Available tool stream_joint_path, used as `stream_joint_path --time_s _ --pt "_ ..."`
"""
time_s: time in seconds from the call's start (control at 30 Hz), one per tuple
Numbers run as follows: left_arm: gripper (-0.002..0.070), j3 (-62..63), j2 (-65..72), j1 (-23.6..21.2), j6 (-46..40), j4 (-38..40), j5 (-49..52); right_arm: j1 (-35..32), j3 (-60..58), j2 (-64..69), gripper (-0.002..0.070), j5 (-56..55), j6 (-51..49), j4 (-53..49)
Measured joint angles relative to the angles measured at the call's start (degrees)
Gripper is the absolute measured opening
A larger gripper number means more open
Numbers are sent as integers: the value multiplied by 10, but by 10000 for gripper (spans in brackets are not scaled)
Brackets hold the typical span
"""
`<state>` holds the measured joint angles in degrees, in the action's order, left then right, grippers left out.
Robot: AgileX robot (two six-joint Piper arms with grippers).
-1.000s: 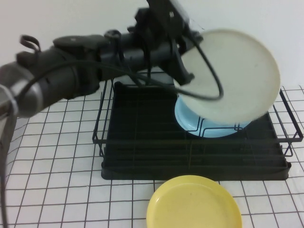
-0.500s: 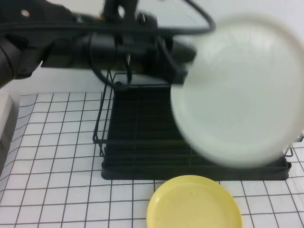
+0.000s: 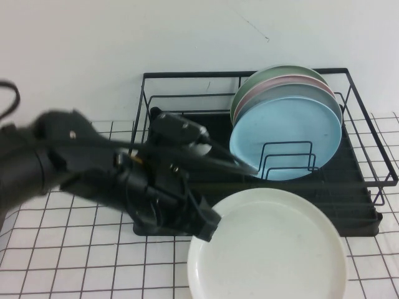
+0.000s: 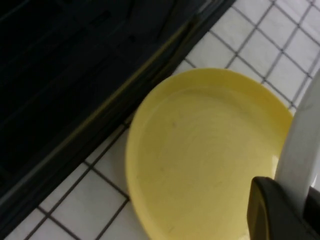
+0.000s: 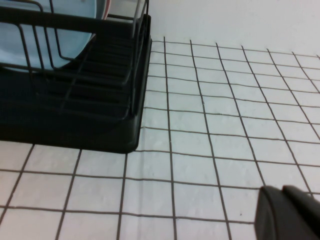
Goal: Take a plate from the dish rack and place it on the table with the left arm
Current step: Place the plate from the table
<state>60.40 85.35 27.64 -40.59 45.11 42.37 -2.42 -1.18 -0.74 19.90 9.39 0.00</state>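
The left arm [image 3: 93, 174] reaches low across the front of the dish rack [image 3: 262, 187], and its left claw [image 3: 209, 227] is clamped on the far-left rim of the plate [image 3: 268, 249]. The off-white plate is out of the rack, held roughly level just in front of the rack's front edge, above the counter [image 3: 75, 261]. From the left wrist, the plate's white edge [image 4: 302, 150] runs into the claw's dark finger [image 4: 272, 210], and under it lies the yellow plate [image 4: 200, 160] on the grid cloth, close against the rack's black base; from above, the held plate hides that yellow one entirely.

In the rack, a light blue plate [image 3: 287, 140] stands upright against a wire divider, with pink and green plates stacked behind it.

The right claw [image 5: 290, 212] sits low over the counter, off the rack's corner; its fingers are shut.
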Motion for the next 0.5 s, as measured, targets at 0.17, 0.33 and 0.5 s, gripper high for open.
stream_joint_path --time_s 0.17,0.33,0.5 --pt "5 -60 0 3 -14 11 -97 0 0 0 -3 0 0 0" --pt "5 -68 6 16 -22 17 -129 0 0 0 -3 0 0 0" --pt "5 -68 33 34 -33 14 -155 0 0 0 -3 0 0 0"
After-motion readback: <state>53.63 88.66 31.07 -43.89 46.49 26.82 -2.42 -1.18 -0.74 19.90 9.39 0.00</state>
